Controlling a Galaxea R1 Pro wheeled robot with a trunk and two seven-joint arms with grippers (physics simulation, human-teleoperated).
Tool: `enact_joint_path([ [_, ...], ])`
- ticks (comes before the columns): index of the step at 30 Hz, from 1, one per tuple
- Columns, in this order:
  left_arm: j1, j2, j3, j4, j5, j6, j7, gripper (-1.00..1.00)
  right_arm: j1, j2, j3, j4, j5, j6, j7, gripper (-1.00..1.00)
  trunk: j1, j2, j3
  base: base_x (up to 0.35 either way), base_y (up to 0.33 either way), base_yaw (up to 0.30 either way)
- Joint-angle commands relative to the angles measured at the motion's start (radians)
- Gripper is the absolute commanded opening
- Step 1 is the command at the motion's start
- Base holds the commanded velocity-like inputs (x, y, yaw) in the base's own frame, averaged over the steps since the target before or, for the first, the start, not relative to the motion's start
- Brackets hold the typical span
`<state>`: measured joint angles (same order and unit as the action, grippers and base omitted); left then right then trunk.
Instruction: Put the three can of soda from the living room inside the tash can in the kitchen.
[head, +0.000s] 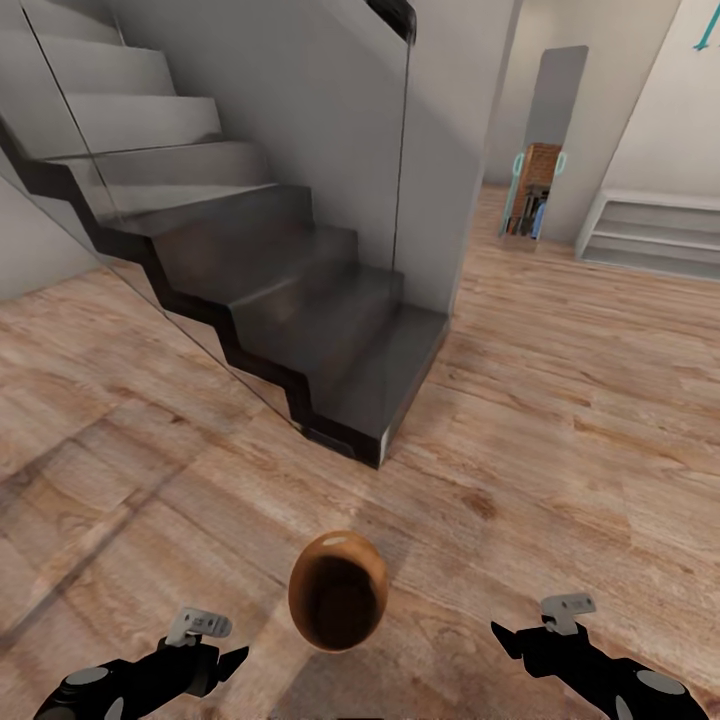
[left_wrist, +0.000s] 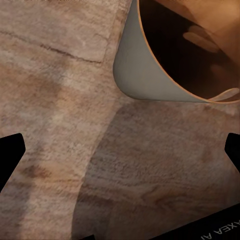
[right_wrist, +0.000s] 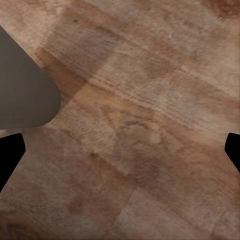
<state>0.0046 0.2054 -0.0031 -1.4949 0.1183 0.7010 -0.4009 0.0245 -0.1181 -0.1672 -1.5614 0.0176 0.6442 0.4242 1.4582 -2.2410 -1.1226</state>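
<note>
Facing a dark staircase (head: 300, 290) behind a glass panel (head: 250, 180), we stand on the light wood plank floor (head: 560, 420) with the tash can (head: 338, 590) low between our two arms. The copper-toned bin tilts its dark mouth toward the head camera, near the left pincer (head: 232, 660) and farther from the right pincer (head: 505, 640), touching neither. From the left wrist, the tash can (left_wrist: 150, 75) shows its grey outer wall and dark inside just ahead of the spread left pincer (left_wrist: 120, 155), which holds nothing. From the right wrist, the right pincer (right_wrist: 120, 150) also stands spread wide and empty over bare planks. Beyond the stairs, a tall mirror (head: 555, 130) leans against the far wall beside low white shelves (head: 650, 235).
</note>
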Motion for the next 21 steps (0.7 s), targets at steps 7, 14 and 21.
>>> enact_joint_path([
  [7,0.0,0.0,0.0,-0.001,0.0,0.0,0.0,1.0,0.0,0.0,0.0,-0.002,0.002,0.003,0.0,1.0,0.0,0.0,-0.001,0.0,0.0,-0.002],
  [14,0.0,0.0,0.0,-0.001,0.0,0.0,0.001,1.0,0.0,0.001,0.0,-0.002,0.005,0.007,-0.001,1.0,0.0,0.0,-0.001,0.0,0.0,0.0],
  [21,0.0,-0.001,0.0,-0.001,0.0,0.0,0.001,1.0,0.0,0.0,-0.001,-0.003,-0.003,-0.003,0.008,1.0,0.0,0.0,-0.009,0.0,0.0,0.0],
])
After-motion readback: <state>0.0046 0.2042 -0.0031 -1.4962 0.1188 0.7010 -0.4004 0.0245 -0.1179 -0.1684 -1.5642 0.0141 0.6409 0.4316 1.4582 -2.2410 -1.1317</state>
